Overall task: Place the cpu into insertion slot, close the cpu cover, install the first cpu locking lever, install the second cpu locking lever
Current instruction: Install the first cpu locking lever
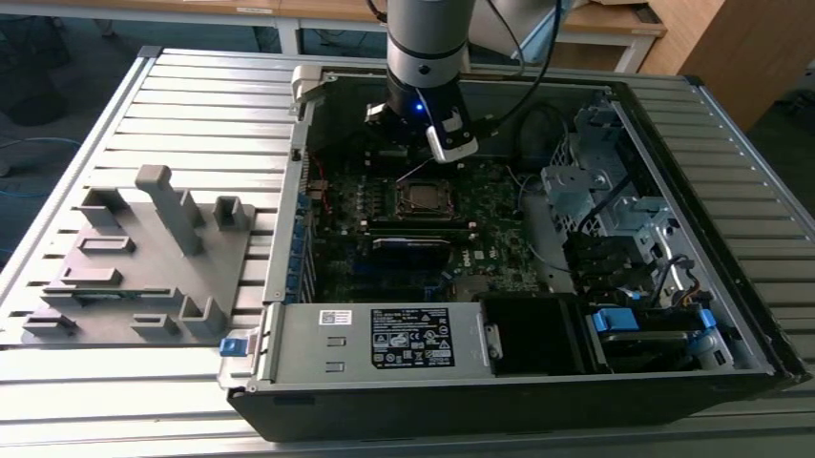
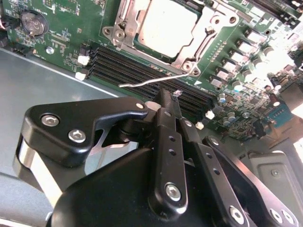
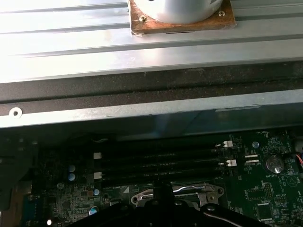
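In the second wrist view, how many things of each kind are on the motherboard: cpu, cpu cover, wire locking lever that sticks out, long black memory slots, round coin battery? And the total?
cpu: 1
cpu cover: 1
locking lever that sticks out: 1
memory slots: 4
coin battery: 1
Total: 8

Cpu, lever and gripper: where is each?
cpu (image 2: 165,26): second wrist view, middle of its metal top.
lever (image 2: 151,80): second wrist view, mid-wire.
gripper (image 2: 169,94): second wrist view, between its fingertips.
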Controlling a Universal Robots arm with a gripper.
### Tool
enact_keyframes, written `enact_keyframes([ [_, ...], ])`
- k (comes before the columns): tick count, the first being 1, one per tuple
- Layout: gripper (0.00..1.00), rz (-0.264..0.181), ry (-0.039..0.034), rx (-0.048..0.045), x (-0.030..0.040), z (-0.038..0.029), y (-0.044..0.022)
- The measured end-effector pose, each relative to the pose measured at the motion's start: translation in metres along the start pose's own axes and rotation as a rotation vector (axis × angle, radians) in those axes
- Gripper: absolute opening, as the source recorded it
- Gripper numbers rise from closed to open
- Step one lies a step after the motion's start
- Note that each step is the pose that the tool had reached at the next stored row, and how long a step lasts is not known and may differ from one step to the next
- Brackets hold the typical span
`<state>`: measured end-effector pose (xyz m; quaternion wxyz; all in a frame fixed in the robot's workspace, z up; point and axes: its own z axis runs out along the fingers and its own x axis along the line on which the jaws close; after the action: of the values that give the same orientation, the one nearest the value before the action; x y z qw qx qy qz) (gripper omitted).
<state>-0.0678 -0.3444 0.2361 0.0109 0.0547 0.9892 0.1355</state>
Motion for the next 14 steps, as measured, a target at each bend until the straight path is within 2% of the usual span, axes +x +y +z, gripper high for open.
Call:
enact_keyframes([
  [6, 0.10, 0.000, -0.0003, -0.0002, 0.0000, 0.0005, -0.0001],
  [9, 0.10, -0.001, -0.0054, -0.0005, 0.0001, 0.0014, -0.0004],
  [14, 0.10, -0.002, -0.0063, -0.0007, 0.0000, 0.0017, -0.0005],
])
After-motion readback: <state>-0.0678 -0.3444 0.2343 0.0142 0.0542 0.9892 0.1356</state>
